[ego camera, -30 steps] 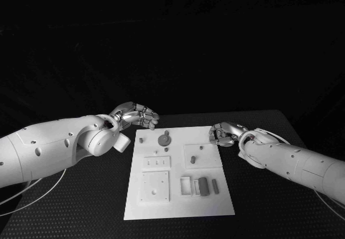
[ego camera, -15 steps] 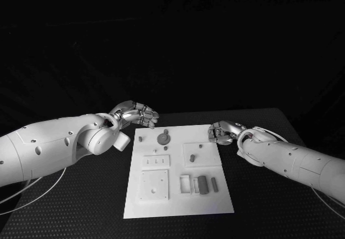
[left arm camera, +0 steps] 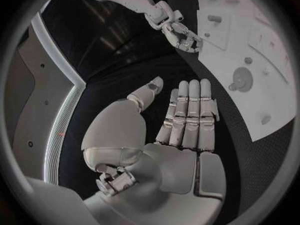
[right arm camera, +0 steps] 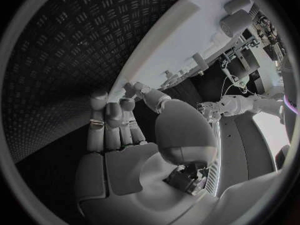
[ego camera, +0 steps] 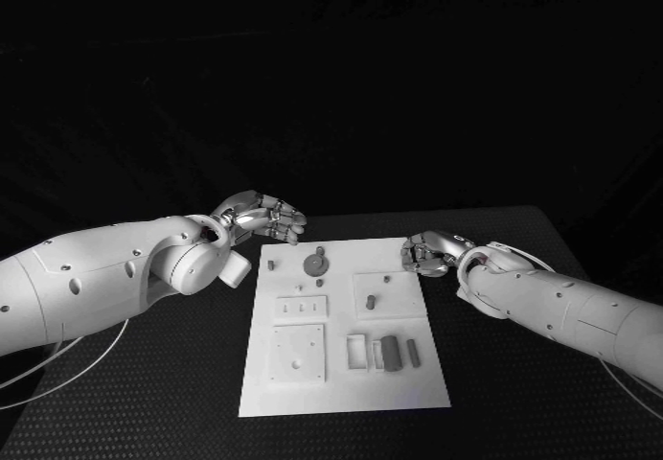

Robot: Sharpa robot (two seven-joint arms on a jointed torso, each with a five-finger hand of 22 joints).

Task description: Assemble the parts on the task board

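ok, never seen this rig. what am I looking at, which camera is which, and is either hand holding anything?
It is a two-armed robot at a black table, each white arm ending in a silver hand. The wide picture comes from a camera on the robot's head, looking down. The two round pictures come from fisheye cameras at the wrists, each looking out over its own palm.

In the middle of the table lies the white task board, with small dark parts on it: a round knobbed piece near the far end, and two bars beside small open trays near the close end.

The left hand hangs at the board's far left corner, the right hand at its right edge. Both wrist views show bare palms with the left fingers extended and the right ones curled, so neither hand holds anything.
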